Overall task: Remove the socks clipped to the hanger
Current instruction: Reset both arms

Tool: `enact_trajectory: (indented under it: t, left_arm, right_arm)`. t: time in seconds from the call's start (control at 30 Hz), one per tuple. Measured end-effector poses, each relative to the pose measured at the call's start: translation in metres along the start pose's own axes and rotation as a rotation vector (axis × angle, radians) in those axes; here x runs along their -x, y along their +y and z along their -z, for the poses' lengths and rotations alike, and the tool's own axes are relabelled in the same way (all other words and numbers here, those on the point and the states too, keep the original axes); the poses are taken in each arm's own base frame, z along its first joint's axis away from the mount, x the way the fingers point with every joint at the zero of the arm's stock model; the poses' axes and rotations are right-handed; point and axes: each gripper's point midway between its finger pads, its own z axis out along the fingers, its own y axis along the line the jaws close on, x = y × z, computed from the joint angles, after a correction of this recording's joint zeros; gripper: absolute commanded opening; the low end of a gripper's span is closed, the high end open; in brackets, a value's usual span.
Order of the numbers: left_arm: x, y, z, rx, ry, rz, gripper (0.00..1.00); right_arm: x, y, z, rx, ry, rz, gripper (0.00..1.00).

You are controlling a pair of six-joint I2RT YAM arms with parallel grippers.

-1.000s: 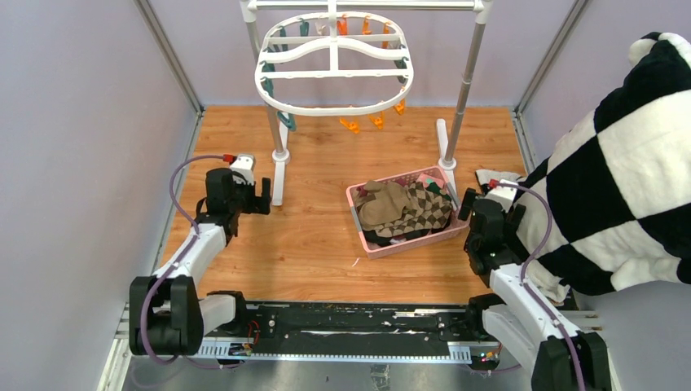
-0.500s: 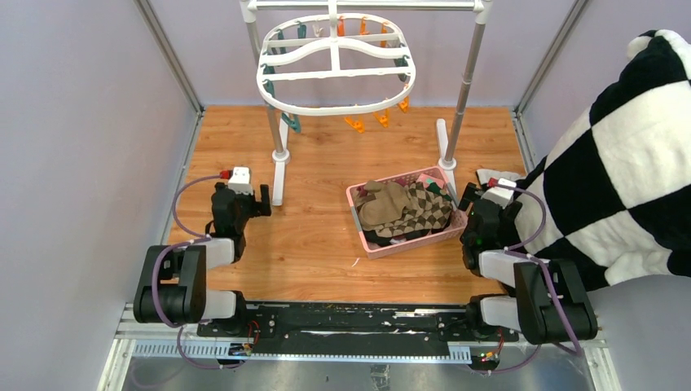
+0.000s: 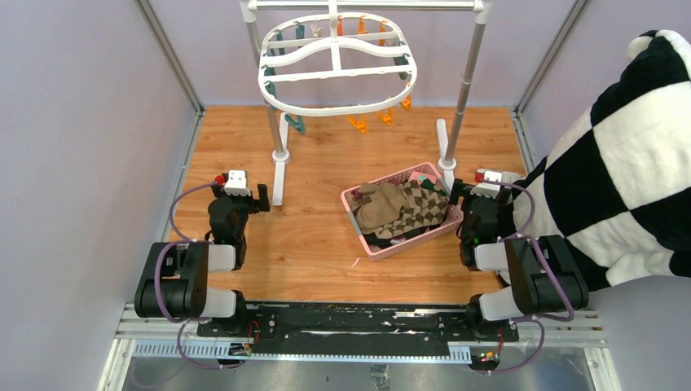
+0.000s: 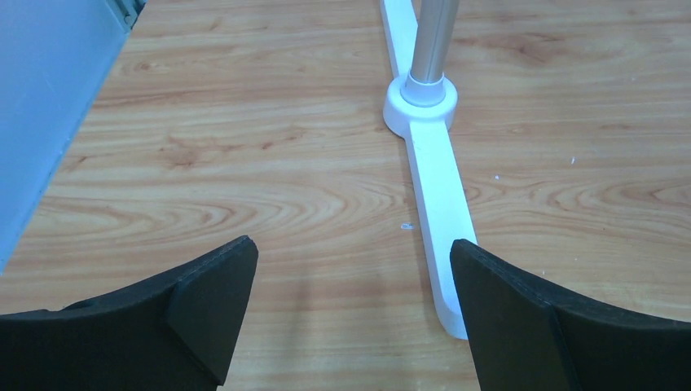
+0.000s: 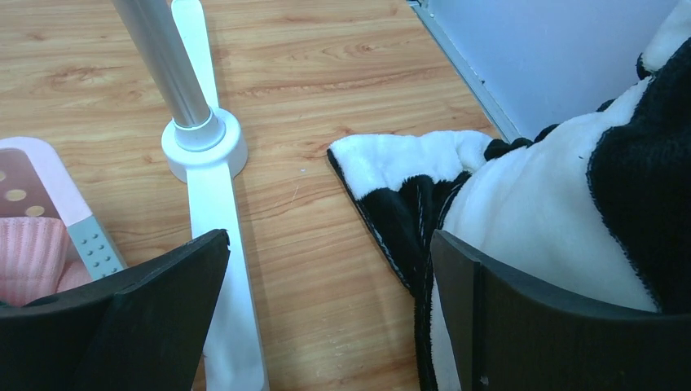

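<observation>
The white oval hanger (image 3: 336, 72) hangs from the rack's top bar at the back, with orange and teal clips round its rim; no sock hangs from it. Several socks (image 3: 399, 207), olive-brown, brown argyle and black, lie piled in the pink basket (image 3: 351, 210); a pink sock (image 5: 28, 257) shows at the left edge of the right wrist view. My left gripper (image 3: 243, 189) is open and empty, low over the floor beside the rack's left foot (image 4: 436, 204). My right gripper (image 3: 479, 189) is open and empty, between the rack's right foot (image 5: 213, 212) and the checked cloth (image 5: 521, 212).
The grey metal pole rack (image 3: 465, 81) stands on two white feet on the wooden floor (image 3: 318, 244). A large black-and-white checked plush cloth (image 3: 627, 163) fills the right side. Grey walls enclose the left, back and right.
Both arms have folded back towards their bases, the grippers staying low. The basket has shifted and turned slightly to the left. The hanger sways a little.
</observation>
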Motion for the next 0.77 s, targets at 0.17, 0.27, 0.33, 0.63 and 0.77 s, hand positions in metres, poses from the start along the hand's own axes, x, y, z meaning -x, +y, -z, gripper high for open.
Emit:
enact_trajectory:
  t: [0.17,0.27,0.33,0.63,0.77]
  left_arm:
    - [-0.0008,0.0000,-0.0004,0.000,0.005,0.000,1.00]
    - [-0.0008,0.0001,-0.0004,0.000,0.005,0.000,1.00]
    - [-0.0007,0.0002,-0.0004,0.001,0.005,0.000,1.00]
    - [-0.0008,0.0003,-0.0004,0.002,0.005,0.000,1.00]
    - [-0.0010,0.0006,-0.0003,0.003,0.006,0.000,1.00]
  right_arm:
    - [-0.0004,0.0024,-0.0003,0.020,0.006,0.001,1.00]
    - [-0.0008,0.0027,-0.0005,0.022,0.010,0.003,1.00]
    - [-0.0005,0.0029,-0.0006,0.023,0.011,0.003,1.00]
    - [-0.0005,0.0029,-0.0010,0.023,0.015,0.005,1.00]
    - [-0.0006,0.0030,-0.0010,0.023,0.016,0.005,1.00]
